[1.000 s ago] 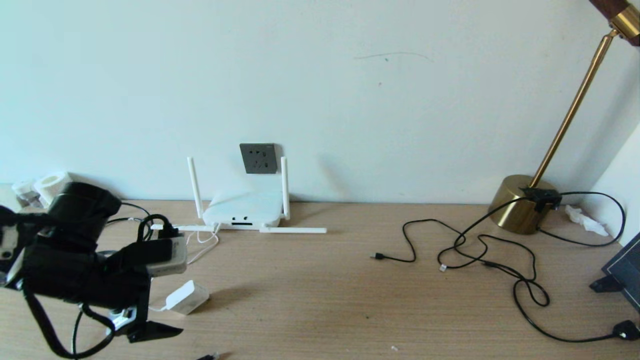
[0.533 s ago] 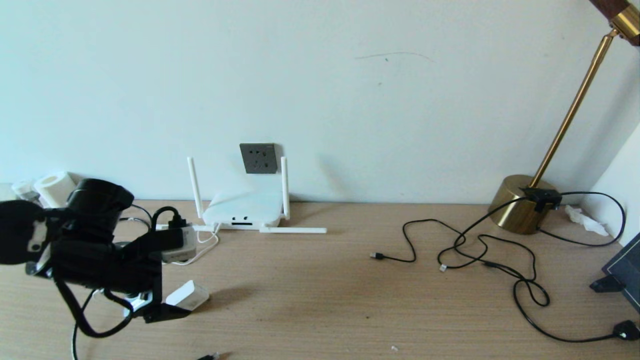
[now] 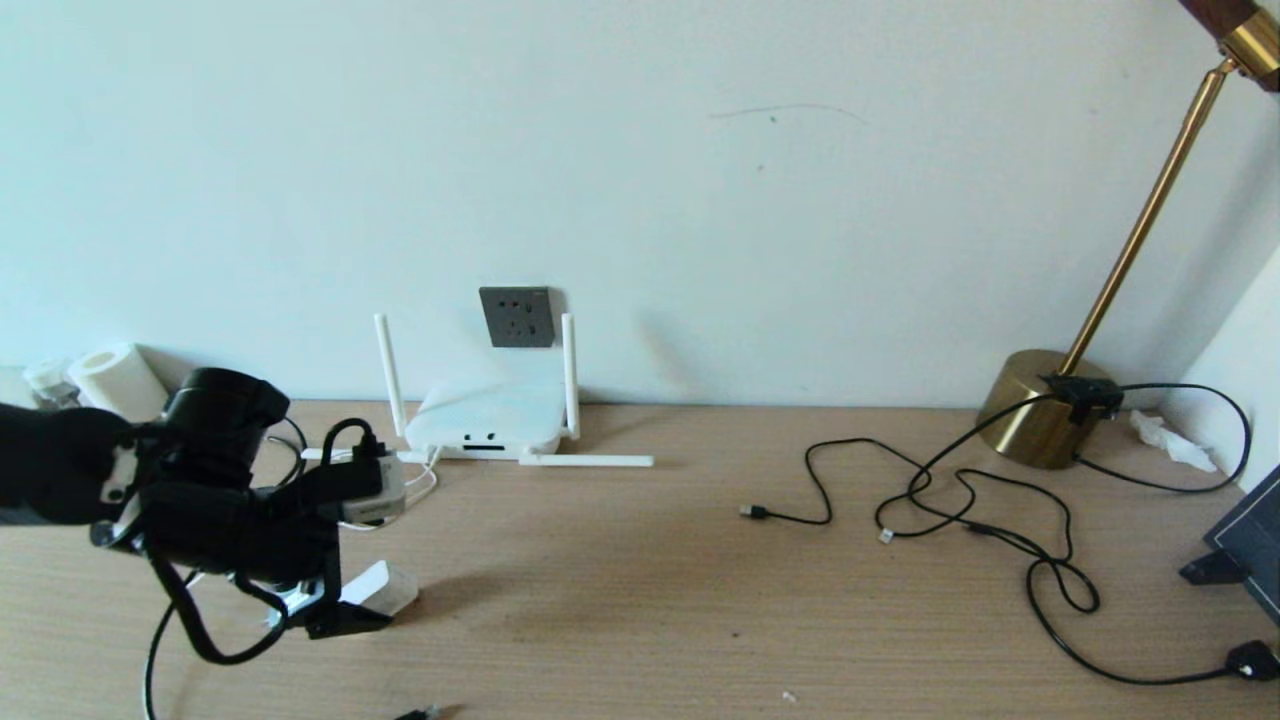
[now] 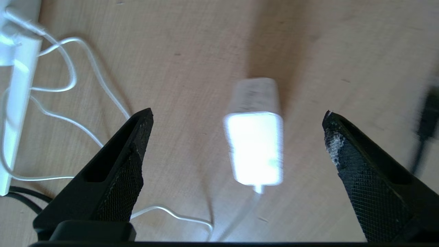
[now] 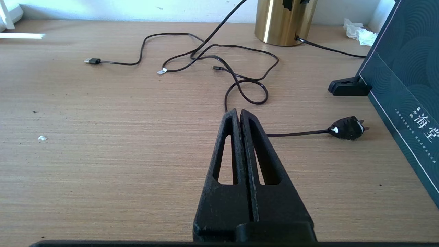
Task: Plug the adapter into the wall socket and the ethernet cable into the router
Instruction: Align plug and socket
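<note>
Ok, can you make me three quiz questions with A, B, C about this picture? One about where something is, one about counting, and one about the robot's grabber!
1. Where is the wall socket?
A. On the wall just above the router
B. Beside the lamp
C. Flat on the desk

2. How many antennas on the router stand upright?
A. None
B. Two
C. Four

3. How is the left gripper by the adapter?
A. Shut on it
B. Open, one finger on each side
C. Holding a cable

Answers: 1 A, the grey plate sits on the wall over the white box. 2 B, two stand; others lie flat. 3 B, both fingers stand clear of the adapter.
</note>
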### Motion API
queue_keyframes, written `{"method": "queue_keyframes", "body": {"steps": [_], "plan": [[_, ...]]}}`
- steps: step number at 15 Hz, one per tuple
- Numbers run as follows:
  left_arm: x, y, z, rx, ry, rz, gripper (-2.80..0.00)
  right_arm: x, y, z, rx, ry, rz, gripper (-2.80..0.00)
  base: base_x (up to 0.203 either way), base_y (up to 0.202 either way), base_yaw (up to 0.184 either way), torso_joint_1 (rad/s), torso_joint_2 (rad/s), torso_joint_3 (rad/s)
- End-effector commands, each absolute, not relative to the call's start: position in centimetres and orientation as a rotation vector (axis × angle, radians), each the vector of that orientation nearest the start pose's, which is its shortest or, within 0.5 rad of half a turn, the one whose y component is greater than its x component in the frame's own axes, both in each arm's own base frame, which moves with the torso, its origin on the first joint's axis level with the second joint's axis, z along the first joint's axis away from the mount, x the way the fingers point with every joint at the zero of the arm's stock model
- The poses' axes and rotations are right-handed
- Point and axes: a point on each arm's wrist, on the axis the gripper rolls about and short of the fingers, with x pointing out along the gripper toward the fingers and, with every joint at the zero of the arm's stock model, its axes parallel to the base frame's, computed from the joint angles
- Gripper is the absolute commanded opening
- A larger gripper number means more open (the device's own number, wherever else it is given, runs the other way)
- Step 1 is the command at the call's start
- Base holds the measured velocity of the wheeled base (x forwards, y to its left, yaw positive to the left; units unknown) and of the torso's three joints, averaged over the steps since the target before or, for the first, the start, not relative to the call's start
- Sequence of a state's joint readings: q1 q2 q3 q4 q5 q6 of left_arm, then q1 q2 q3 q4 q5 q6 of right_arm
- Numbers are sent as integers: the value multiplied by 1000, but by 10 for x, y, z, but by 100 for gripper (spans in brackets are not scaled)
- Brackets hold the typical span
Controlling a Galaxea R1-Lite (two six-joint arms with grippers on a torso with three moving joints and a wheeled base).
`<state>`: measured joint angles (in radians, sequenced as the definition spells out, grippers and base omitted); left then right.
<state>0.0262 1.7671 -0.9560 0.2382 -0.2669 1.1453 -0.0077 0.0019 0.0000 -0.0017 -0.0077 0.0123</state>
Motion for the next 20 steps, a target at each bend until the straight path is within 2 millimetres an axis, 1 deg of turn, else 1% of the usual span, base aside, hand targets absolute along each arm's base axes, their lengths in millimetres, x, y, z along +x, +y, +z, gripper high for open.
{"method": "queue_keyframes", "body": {"steps": [1,7,19,20], "plan": [[289,3,123,870,804,-782,0,-23,0,76,12,0,-15,-280,0,0,0,0,0,0],[299,9,121,854,810,-760,0,-23,0,76,12,0,-15,-280,0,0,0,0,0,0],[303,11,119,845,816,-755,0,-23,0,76,12,-2,-15,-280,0,0,0,0,0,0],[303,11,119,845,816,-755,-70,-23,0,76,12,-2,-15,-280,0,0,0,0,0,0]]}}
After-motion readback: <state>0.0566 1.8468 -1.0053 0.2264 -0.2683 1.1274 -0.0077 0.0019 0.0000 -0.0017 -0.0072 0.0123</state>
